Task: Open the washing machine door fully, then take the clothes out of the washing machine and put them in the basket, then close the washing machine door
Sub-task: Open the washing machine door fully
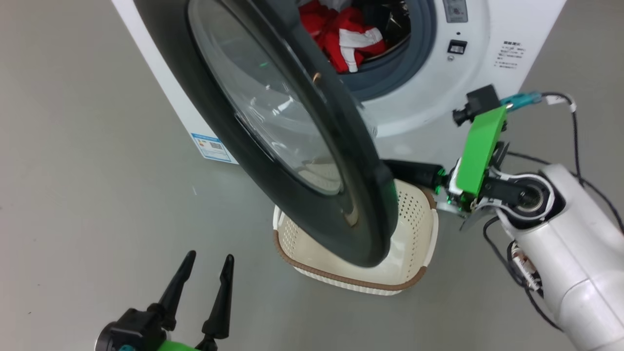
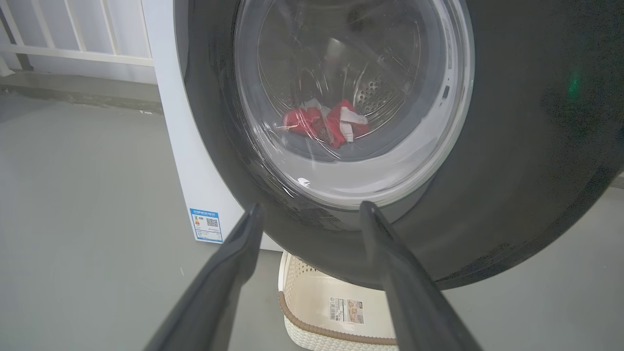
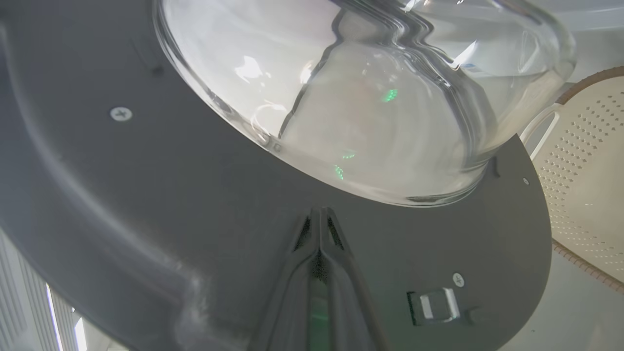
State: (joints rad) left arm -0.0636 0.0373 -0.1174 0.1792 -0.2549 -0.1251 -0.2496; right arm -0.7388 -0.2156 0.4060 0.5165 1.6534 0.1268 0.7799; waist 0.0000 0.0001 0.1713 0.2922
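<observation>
Smooth grey floor, white slatted railing at its far edge

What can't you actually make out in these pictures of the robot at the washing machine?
- Head view: the right gripper has its fingertips hidden behind the washing machine door.
- Head view: the door covers much of the inside of the basket.
- Head view: the top of the clothes is cut off by the upper edge.
- Head view: the print on the blue label is too small to read.
</observation>
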